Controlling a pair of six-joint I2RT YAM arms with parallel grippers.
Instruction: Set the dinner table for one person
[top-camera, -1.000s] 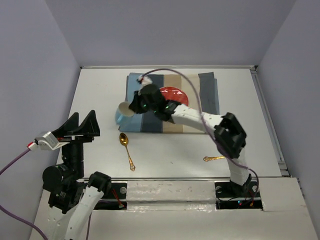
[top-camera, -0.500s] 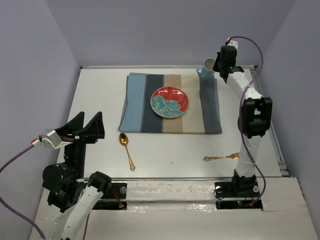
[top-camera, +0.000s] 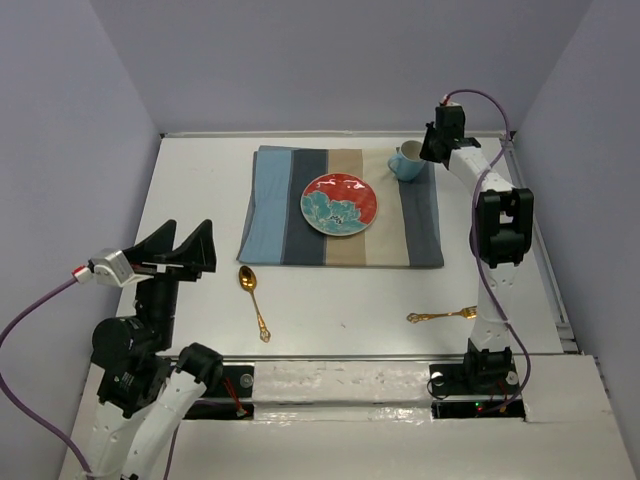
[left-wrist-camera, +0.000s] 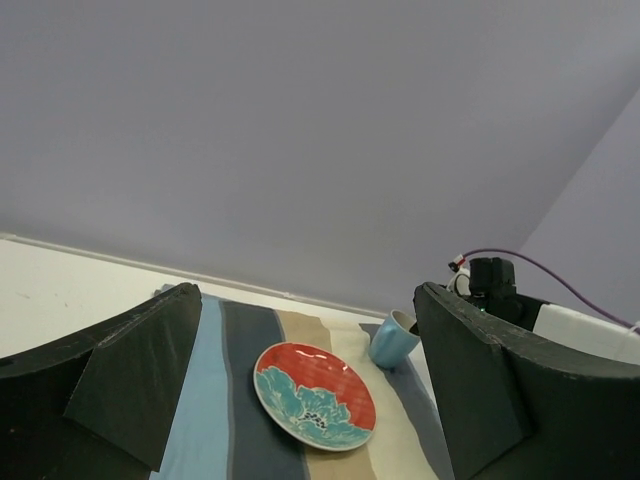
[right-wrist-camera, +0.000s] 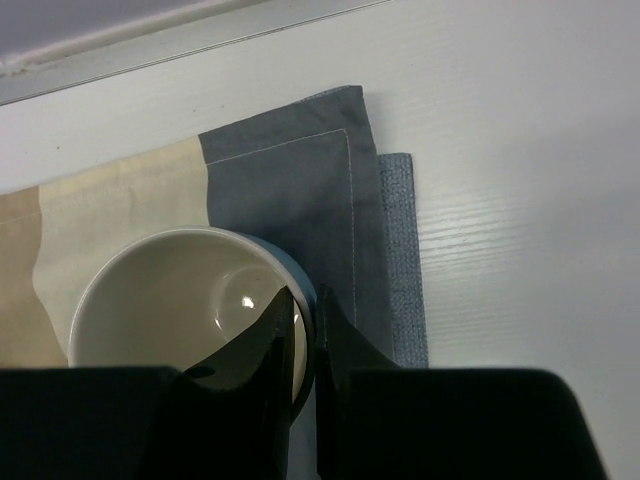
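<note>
The white dinner table (top-camera: 340, 300) carries a striped cloth mat (top-camera: 270, 205) with a red and teal plate (top-camera: 340, 204) in its middle. My right gripper (top-camera: 425, 152) is shut on the rim of a light blue cup (top-camera: 405, 164), one finger inside and one outside, at the mat's far right corner (right-wrist-camera: 300, 170). The cup (right-wrist-camera: 185, 305) has a cream inside. The cup tilts in the left wrist view (left-wrist-camera: 392, 338). A gold spoon (top-camera: 253, 300) lies near the mat's front left. A gold fork (top-camera: 440, 316) lies front right. My left gripper (top-camera: 178, 255) is open and empty, raised at the left.
The table's raised far rim (top-camera: 340, 133) and right rail (top-camera: 535, 240) bound the surface. Grey walls stand on three sides. A purple cable (top-camera: 490, 100) loops over my right arm.
My right arm swung the cup from the mat's left side to the far right, then lowered it onto the mat's far right corner. My left arm shifted slightly right.
</note>
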